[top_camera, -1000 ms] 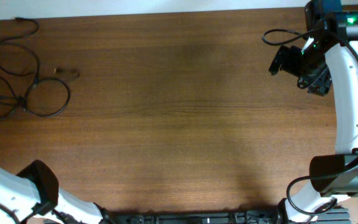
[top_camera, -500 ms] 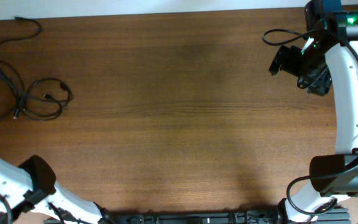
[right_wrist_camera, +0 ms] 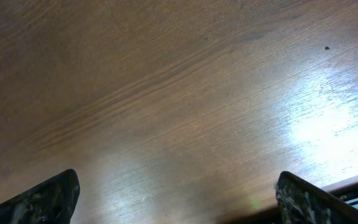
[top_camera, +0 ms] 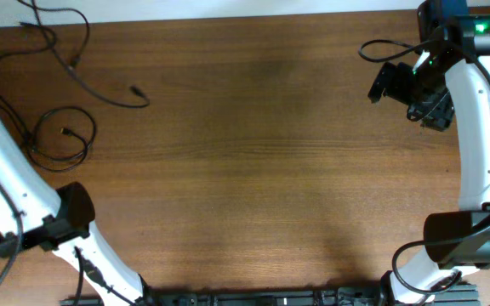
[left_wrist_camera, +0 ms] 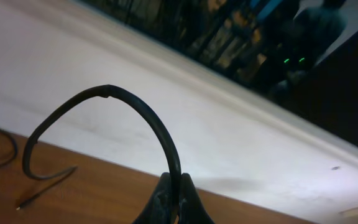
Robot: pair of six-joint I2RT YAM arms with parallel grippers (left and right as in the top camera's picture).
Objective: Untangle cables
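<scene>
Two arms work at one wooden table [top_camera: 253, 153], and the cables [top_camera: 62, 134] all lie in its far left corner, well apart from the right arm. From overhead they show as thin black cords. One makes a rough closed loop on the wood with a small plug end lying inside it. Other strands run from the table's back edge down toward that loop. One longer strand sweeps out to the right and ends in a second plug end [top_camera: 134, 88]. In all, three plug ends can be counted, but where the strands cross I cannot tell how many separate cords there are. The left arm [top_camera: 7, 183] reaches up along the left edge of the table to that corner, and its tip passes out of the overhead view. The left wrist view shows the left claw [left_wrist_camera: 171, 186] with its two fingers pinched together on one cord [left_wrist_camera: 107, 91]. This cord rises from the grip, arches over to the left, and drops to a thin loose end just above the wood. A second strand curls at the far left of that view, and a white wall [left_wrist_camera: 260, 143] stands behind the table edge. The right arm [top_camera: 475, 127] sits near the back right corner. The right claw [right_wrist_camera: 179, 196] has its two fingertips spread wide apart with nothing between them, over bare wood.
</scene>
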